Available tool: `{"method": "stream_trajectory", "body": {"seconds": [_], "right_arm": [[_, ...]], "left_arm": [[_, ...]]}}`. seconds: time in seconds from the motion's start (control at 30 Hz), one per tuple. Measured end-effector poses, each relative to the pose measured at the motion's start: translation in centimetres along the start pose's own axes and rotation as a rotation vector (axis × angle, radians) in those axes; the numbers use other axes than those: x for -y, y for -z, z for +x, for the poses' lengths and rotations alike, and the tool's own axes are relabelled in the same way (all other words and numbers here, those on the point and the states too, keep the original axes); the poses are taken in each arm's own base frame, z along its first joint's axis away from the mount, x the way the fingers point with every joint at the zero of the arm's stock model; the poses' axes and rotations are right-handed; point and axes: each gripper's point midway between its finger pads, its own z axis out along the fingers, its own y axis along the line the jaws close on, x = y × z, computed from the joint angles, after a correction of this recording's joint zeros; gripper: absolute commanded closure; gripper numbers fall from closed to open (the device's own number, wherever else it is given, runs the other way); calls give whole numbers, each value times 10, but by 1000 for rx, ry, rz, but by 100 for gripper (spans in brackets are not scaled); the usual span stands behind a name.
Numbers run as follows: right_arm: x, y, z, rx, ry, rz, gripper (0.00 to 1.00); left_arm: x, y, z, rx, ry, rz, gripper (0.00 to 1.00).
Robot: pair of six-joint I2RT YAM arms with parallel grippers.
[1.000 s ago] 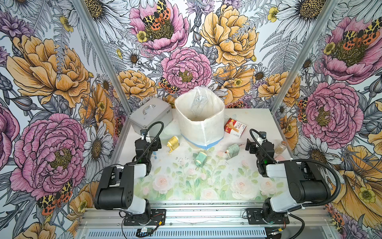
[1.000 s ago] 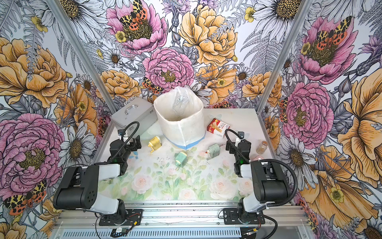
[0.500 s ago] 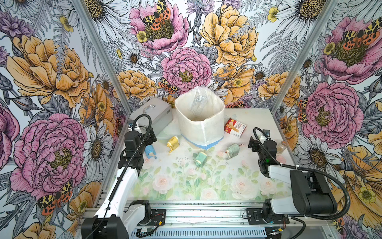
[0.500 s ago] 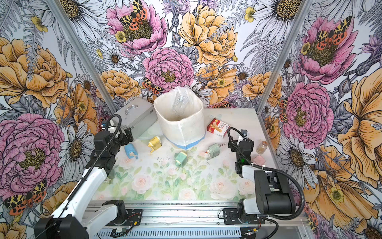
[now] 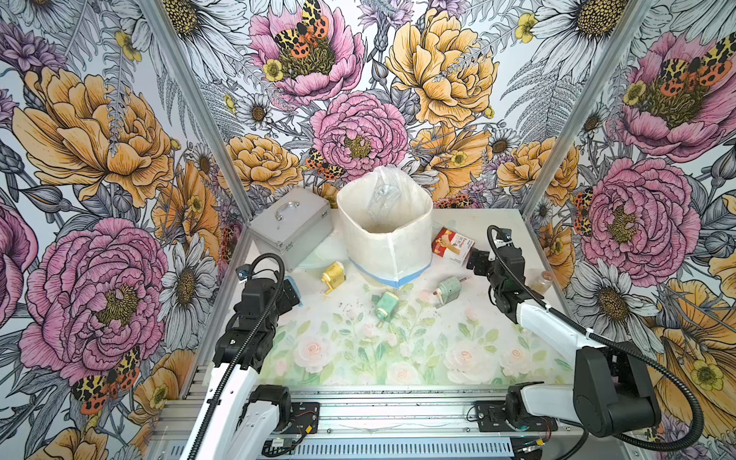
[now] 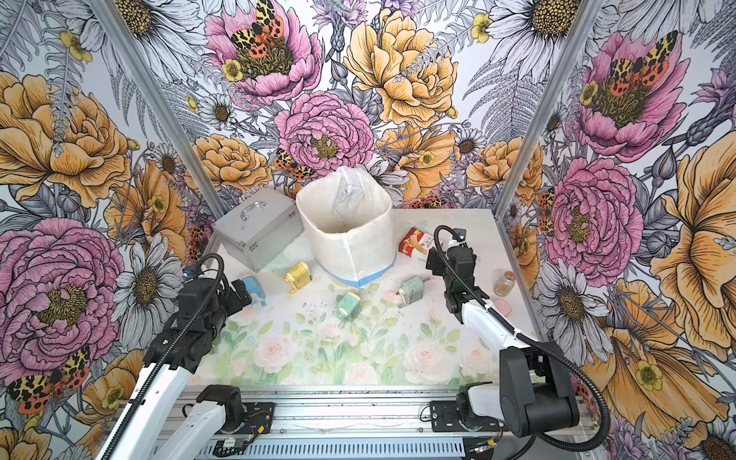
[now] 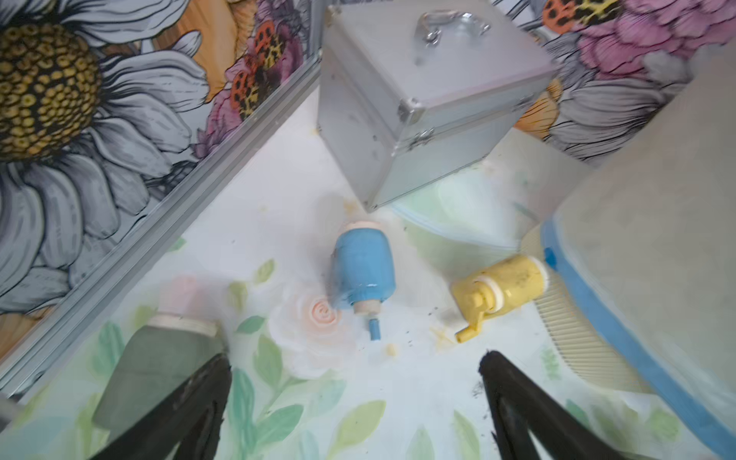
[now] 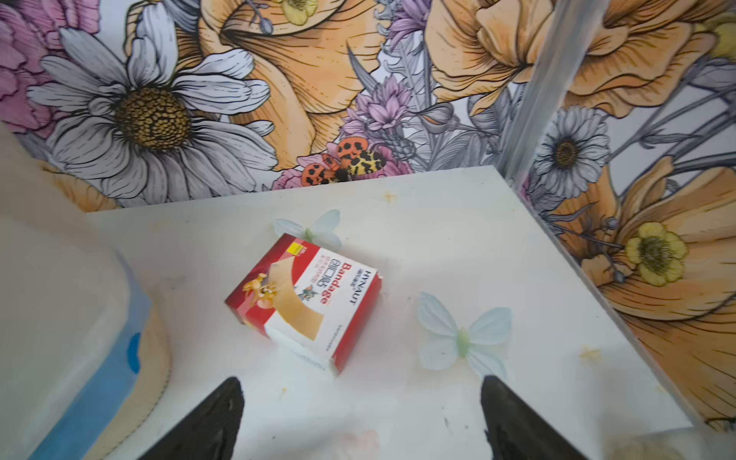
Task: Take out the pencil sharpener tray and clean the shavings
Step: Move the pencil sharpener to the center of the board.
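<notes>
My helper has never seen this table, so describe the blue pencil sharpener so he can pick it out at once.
Start at the silver metal case in the far left corner of the table. Just in front of it, the blue sharpener lies on its side. It is the only blue one; the yellow sharpener lies to its right.

blue sharpener (image 5: 294, 284) mostly hidden (behind left arm (image 5: 259, 306)), shavings (image 5: 350, 306) mere specks
</notes>
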Motion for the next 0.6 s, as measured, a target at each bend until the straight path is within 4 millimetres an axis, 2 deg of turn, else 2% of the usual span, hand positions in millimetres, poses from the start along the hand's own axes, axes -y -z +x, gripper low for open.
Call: {"method": "stream_trajectory", "body": {"seconds": [0.17, 0.27, 0.37, 0.5, 0.6], "right_arm": [[-33, -4, 30, -117, 20, -85, 6], [-45, -3, 41, -167, 40, -116, 6], [-52, -2, 33, -180, 36, -136, 6], [-64, -2, 6, -149, 27, -175, 6], [-69, -1, -8, -125, 22, -196, 6]], "left_arm": [[-42, 0, 4, -20, 95, -156, 1], [-55, -2, 9, -40, 120, -222, 1], [-68, -10, 18, -95, 132, -302, 1], [-76, -21, 29, -181, 133, -366, 1], [-80, -23, 30, -214, 167, -388, 1]]}}
